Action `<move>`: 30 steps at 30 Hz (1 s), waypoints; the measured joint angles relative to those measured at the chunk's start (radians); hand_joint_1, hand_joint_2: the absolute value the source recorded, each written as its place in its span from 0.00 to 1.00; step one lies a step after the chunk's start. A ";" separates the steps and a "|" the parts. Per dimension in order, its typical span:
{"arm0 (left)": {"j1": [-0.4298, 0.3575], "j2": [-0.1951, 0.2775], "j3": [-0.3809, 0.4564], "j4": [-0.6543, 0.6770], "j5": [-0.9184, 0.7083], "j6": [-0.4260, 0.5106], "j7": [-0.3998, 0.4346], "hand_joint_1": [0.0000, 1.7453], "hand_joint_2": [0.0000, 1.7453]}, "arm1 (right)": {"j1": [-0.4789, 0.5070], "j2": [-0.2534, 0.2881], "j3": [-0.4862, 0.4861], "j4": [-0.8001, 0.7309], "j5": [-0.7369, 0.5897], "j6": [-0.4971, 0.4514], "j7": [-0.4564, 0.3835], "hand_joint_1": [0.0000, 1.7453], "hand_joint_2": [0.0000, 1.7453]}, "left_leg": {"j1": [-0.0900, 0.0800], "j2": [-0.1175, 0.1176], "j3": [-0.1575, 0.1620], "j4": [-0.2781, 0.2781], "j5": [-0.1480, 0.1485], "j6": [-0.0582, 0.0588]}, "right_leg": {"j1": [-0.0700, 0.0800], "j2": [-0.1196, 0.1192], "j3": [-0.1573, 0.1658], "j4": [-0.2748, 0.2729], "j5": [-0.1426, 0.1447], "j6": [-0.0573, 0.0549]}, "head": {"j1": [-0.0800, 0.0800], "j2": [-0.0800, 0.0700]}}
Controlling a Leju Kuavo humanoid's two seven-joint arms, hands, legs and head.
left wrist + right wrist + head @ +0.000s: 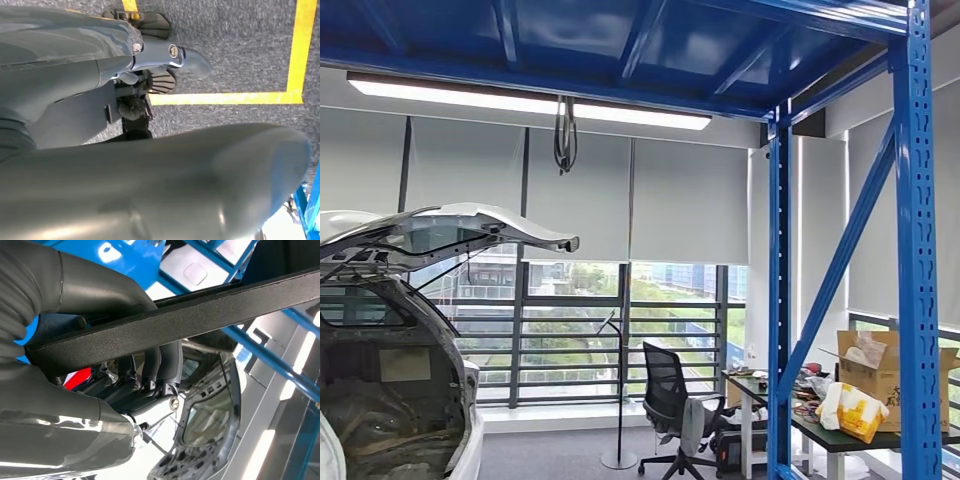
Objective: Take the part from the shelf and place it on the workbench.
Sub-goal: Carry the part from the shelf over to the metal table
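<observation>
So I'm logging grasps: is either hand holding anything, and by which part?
The right hand grips a long black textured part near one end, thumb on one side, fingers on the other. The left hand seems to hold nothing.

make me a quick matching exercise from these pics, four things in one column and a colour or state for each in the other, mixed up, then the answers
Things:
1. shelf frame
2. office chair
3. floor tape
4. right hand

Colour or state:
A. yellow
B. grips a long black part
C. blue
D. black, with a grey garment over it

Pairs: 1-C, 2-D, 3-A, 4-B
</observation>
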 joint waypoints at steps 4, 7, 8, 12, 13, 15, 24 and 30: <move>-0.003 0.000 0.000 0.000 0.000 0.000 0.000 0.00 1.00 | 0.000 -0.002 0.000 0.000 0.000 0.000 0.000 1.00 1.00 | -0.005 0.003 -0.017 -0.002 0.016 0.025 | -0.003 0.000 -0.070 0.202 -0.132 0.009 | 0.000 0.000; -0.001 0.000 0.000 0.000 0.000 0.000 0.000 0.00 1.00 | 0.002 -0.004 0.000 0.002 0.000 0.000 0.000 1.00 1.00 | -0.013 0.004 -0.029 -0.001 0.026 0.031 | -0.002 0.001 -0.068 0.257 -0.148 0.004 | 0.000 0.000; -0.001 0.000 0.000 0.000 0.000 0.000 0.000 0.00 1.00 | 0.002 -0.004 0.000 0.003 0.001 0.000 0.000 1.00 1.00 | -0.015 0.004 -0.031 -0.001 0.029 0.031 | 0.001 0.001 -0.032 0.201 -0.121 -0.001 | 0.000 0.000; -0.003 0.000 0.000 0.000 0.000 0.000 0.000 0.00 1.00 | -0.003 -0.002 0.001 0.003 0.001 0.000 0.000 1.00 1.00 | -0.017 0.004 -0.040 0.000 0.040 0.018 | 0.017 0.003 0.087 -0.020 -0.050 -0.024 | 0.000 0.000; -0.003 -0.001 0.000 0.000 0.000 0.000 0.000 0.00 1.00 | -0.003 -0.002 0.001 0.003 0.001 0.000 0.000 1.00 1.00 | -0.016 0.004 -0.042 -0.001 0.045 0.012 | 0.019 0.004 0.087 -0.025 -0.049 -0.027 | 0.000 0.000; -0.002 -0.002 0.000 0.000 0.000 -0.001 0.000 0.00 1.00 | -0.003 -0.001 0.001 0.003 0.002 0.000 0.000 1.00 1.00 | -0.016 0.004 -0.046 0.001 0.042 0.002 | 0.016 0.002 0.084 -0.035 -0.038 -0.035 | 0.000 0.000; 0.001 0.001 0.000 0.000 -0.003 0.000 0.000 0.00 1.00 | -0.001 0.003 0.002 0.008 0.003 0.001 0.000 1.00 1.00 | 0.001 0.003 -0.047 0.134 -0.052 -0.029 | 0.008 -0.006 0.036 -0.028 -0.002 -0.042 | 0.000 0.000; 0.004 0.001 0.000 0.000 -0.003 0.000 0.001 0.00 1.00 | -0.001 0.005 0.003 0.008 0.003 0.001 0.001 1.00 1.00 | -0.003 0.002 0.002 0.007 -0.009 0.000 | 0.010 -0.002 -0.002 0.002 0.005 -0.010 | -0.001 0.000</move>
